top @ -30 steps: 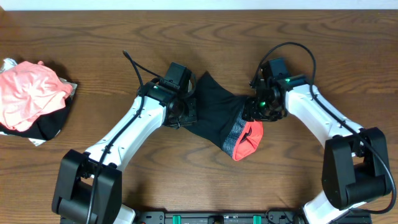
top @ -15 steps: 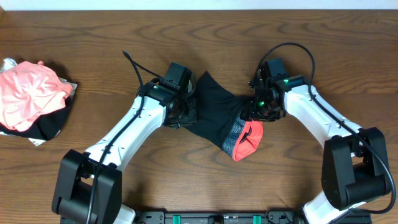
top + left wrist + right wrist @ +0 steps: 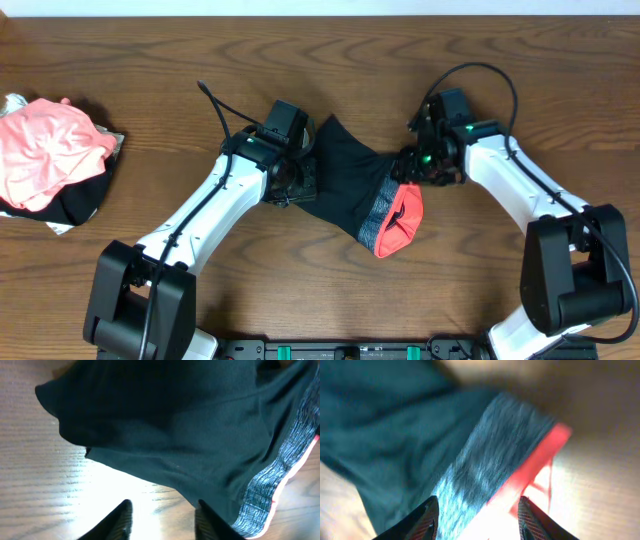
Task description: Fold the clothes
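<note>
The black leggings point(image 3: 345, 185) lie bunched in a crumpled heap at the middle of the wooden table point(image 3: 150, 60), between the two arms. Their heathered grey waistband point(image 3: 378, 215) faces the near right, its coral-red edge point(image 3: 402, 225) turned outward.

The left gripper point(image 3: 303, 182) sits at the heap's left side. In the left wrist view its fingers point(image 3: 122, 522) stand apart with bare wood between them, holding nothing. The black cloth's edge lies just ahead, and the right-hand finger is beside the hem.

The right gripper point(image 3: 412, 168) is at the upper end of the waistband. In the right wrist view its fingers point(image 3: 426, 520) are spread wide, and the grey band and red edge show blurred between and beyond them. They are not closed on the cloth.

At the table's far left edge, well apart, a pink garment point(image 3: 45, 150) rests on a dark one.
</note>
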Tool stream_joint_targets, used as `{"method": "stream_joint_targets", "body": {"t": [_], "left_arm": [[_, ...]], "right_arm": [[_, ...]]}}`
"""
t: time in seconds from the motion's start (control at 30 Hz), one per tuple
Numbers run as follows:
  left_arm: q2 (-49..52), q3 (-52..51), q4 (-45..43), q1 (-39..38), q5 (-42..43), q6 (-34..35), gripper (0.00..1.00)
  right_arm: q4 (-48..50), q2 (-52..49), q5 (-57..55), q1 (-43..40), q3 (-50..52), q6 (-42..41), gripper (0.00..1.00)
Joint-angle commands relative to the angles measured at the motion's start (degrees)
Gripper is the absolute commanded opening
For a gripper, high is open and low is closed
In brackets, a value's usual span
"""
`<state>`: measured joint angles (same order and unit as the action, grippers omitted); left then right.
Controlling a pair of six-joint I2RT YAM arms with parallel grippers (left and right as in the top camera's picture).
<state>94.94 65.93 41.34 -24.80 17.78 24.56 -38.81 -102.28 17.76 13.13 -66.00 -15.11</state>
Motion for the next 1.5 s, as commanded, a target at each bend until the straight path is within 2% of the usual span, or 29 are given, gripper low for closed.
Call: {"method": "stream_joint_targets", "body": {"t": [0.0, 0.1, 0.2, 0.27, 0.37, 0.6, 0.87, 1.0, 1.17, 1.47], "left_arm": [[-0.5, 0.7, 0.2, 0.1, -0.5, -0.3, 0.48], [-0.5, 0.7, 1.7, 0.1, -0.5, 0.3, 0.5], [-0.4, 0.0, 5.9, 0.1, -0.5, 7.7, 0.53], [-0.4, -1.7, 7.3, 0.0, -0.4, 13.8, 0.6], [-0.4, -5.7, 4.1, 0.0, 0.5, 19.3, 0.72], [-0.4, -15.0, -13.6, 0.0, 7.4, 19.5, 0.76], [-0.4, -16.2, -22.9, 0.0, 10.8, 13.3, 0.79], [-0.4, -16.2, -27.0, 0.0, 10.8, 13.2, 0.8], [-0.4, -16.2, -26.6, 0.0, 10.8, 13.2, 0.8], [-0.4, -16.2, -16.4, 0.0, 10.8, 14.4, 0.8]], "right_arm": [[3.4, 0.2, -1.2, -2.1, 0.2, -0.5, 0.5], [7.1, 0.2, -1.2, -2.8, 0.2, 0.5, 0.52], [9.5, 0.2, 0.6, -2.6, 0.2, 6.5, 0.54], [9.6, 0.0, 3.9, -1.9, 0.2, 12.9, 0.55], [7.8, -0.5, 3.3, -0.5, 0.2, 15.5, 0.58], [6.5, -5.4, 0.5, 2.1, 0.2, 15.4, 0.58], [1.4, -11.4, 1.0, 3.5, 0.2, 15.1, 0.54], [-0.5, -11.9, 2.1, 4.9, 0.2, 15.2, 0.54], [-0.8, -11.9, 3.5, 7.2, 0.2, 16.7, 0.54], [-0.7, -11.9, 3.0, 6.3, 0.2, 16.4, 0.56]]}}
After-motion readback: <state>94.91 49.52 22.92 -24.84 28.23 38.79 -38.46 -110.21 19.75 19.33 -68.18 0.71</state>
